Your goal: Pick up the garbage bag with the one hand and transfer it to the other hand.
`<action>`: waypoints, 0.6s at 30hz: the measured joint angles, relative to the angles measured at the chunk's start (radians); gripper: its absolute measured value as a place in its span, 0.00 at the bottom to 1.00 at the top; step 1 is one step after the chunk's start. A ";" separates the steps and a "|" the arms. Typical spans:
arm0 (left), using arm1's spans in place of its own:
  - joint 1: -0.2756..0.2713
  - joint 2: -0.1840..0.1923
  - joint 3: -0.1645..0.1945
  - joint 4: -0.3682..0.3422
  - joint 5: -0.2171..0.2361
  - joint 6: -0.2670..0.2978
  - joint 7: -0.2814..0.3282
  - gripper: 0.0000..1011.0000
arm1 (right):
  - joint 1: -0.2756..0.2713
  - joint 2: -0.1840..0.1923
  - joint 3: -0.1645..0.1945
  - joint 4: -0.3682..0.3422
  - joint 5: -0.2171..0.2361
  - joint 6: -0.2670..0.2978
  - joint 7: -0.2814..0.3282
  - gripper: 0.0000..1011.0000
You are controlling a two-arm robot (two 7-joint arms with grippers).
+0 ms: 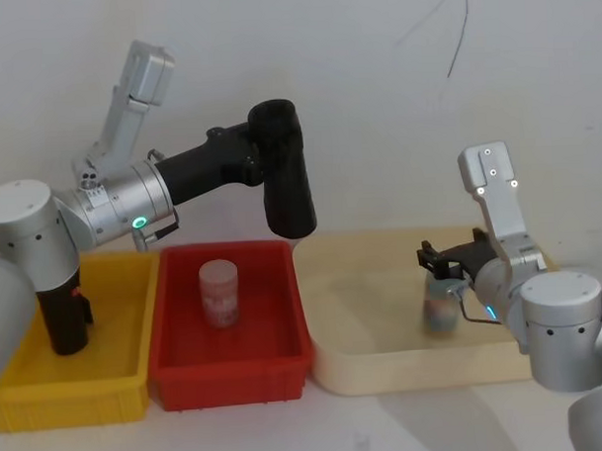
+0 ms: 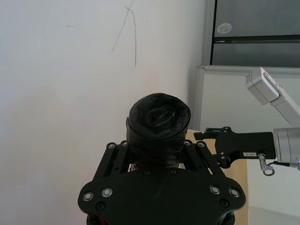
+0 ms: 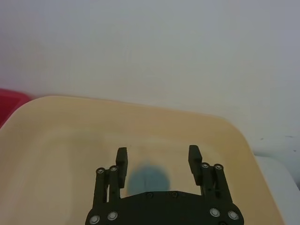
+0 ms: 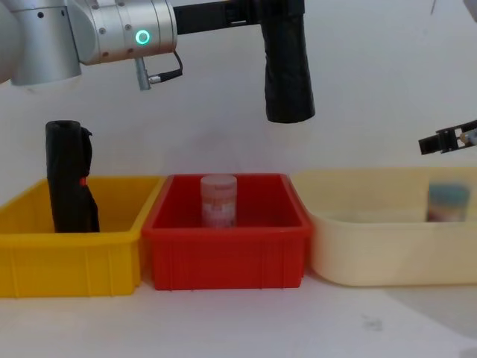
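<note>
Left gripper point(image 2: 157, 151) grips the bag point(image 1: 288, 191) by its top end, hanging above the red bin point(image 1: 232, 374). Right gripper point(image 3: 157, 157) hovers wide open over the tray point(image 1: 405, 370), well apart. Releasing early, I would likely drop the smooth roll.

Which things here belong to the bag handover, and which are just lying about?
In the job:
garbage bag, held aloft by the left gripper
right gripper, open above the cream tray

Lying about:
kinked black roll in the yellow bin
pale jar in the red bin
blue-topped jar in the cream tray
</note>
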 joint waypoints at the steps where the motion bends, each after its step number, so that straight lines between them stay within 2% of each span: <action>1: -0.001 0.000 0.000 0.001 0.000 0.000 0.000 0.42 | 0.000 0.000 0.000 0.001 -0.001 0.000 -0.001 0.80; 9: -0.005 -0.003 0.002 0.011 0.001 -0.003 -0.003 0.42 | 0.000 0.001 -0.001 0.008 -0.007 -0.003 -0.005 0.99; 18: -0.007 -0.004 0.003 0.016 0.001 -0.004 -0.005 0.42 | -0.006 0.005 -0.003 0.002 -0.009 -0.007 0.001 0.99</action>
